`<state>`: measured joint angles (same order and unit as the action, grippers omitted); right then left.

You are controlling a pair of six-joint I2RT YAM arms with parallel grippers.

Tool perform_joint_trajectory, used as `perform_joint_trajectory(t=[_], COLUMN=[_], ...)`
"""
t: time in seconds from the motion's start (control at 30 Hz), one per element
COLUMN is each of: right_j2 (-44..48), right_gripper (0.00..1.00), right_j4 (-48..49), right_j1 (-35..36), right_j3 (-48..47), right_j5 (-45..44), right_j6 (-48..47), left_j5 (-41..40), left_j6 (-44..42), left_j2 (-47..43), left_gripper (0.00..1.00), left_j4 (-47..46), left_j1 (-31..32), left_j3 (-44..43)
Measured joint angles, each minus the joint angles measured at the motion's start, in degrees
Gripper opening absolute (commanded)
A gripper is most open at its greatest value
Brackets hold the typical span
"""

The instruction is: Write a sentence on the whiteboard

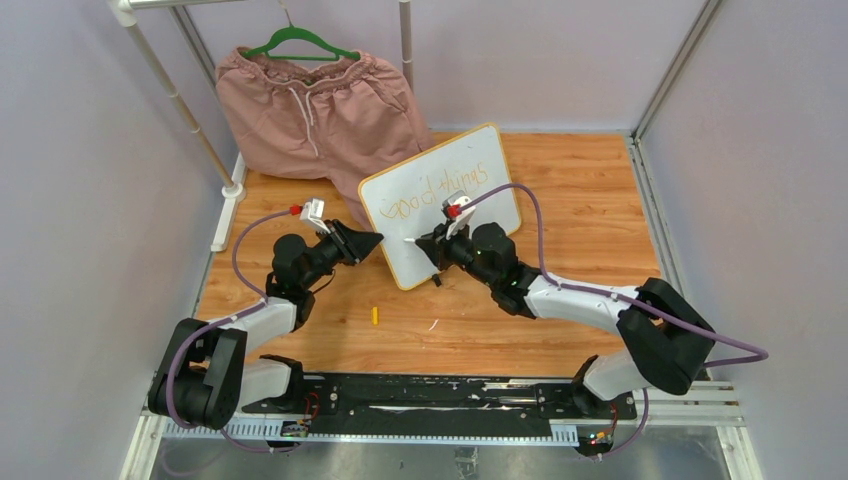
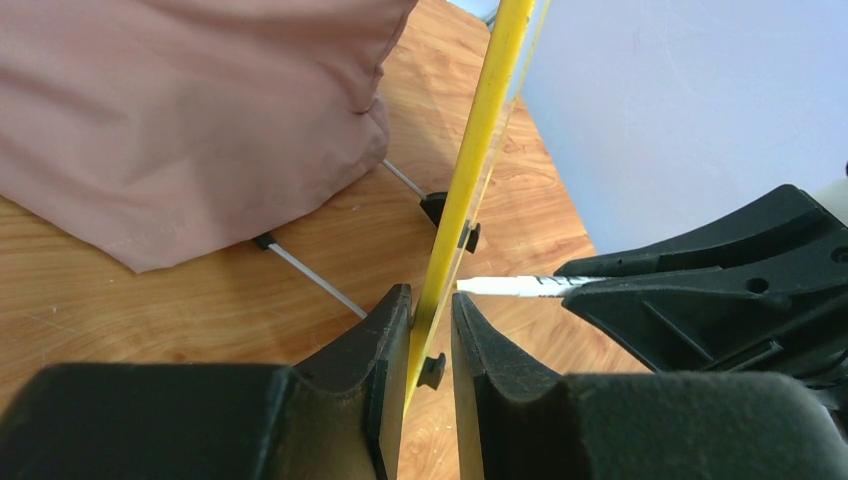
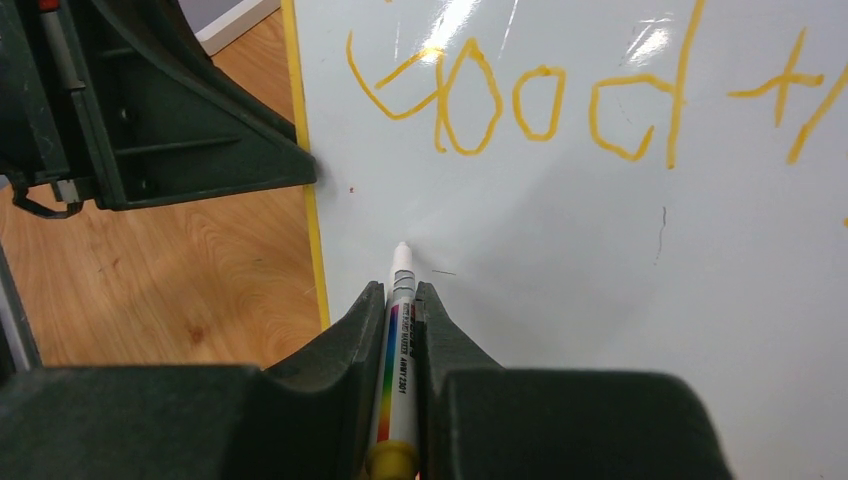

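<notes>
The left pincer (image 2: 430,300) is clamping the left edge of the whiteboard (image 1: 395,235), bracing it upright on the bench. The right pincer (image 3: 400,295) is gripping a marker (image 3: 398,350), its tip just below "good" in the sentence (image 1: 432,193); light, even pressure is looking wisest.

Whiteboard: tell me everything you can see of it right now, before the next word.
The whiteboard is a white rectangle with rounded corners and a thin yellow frame, glossy with glare. It stands on edge on the wooden table on small black clip feet. The left claw pinches its left edge, one finger each side. Orange handwriting reads "good things" along the top. The marker in the right claw has its tip at the bare surface under "good".
</notes>
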<state>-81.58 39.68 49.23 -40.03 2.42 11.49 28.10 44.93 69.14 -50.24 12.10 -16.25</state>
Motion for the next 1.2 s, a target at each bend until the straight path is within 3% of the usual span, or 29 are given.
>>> perform_joint_trajectory(t=[0.27,1.2], right_j2=[0.0,-1.31], right_gripper=[0.0,0.0], right_j4=[-1.7,-5.25], right_j1=[0.24,2.91], right_j3=[-0.59,-2.45], right_j5=[-4.0,-3.98], right_j6=[-0.79,-1.51], left_j5=[0.0,-0.24], left_j6=[0.0,-0.22], left_j2=[0.0,-0.04], left_gripper=[0.23,0.19], left_j4=[0.02,0.31], left_j1=[0.0,0.0], left_j3=[0.0,0.0])
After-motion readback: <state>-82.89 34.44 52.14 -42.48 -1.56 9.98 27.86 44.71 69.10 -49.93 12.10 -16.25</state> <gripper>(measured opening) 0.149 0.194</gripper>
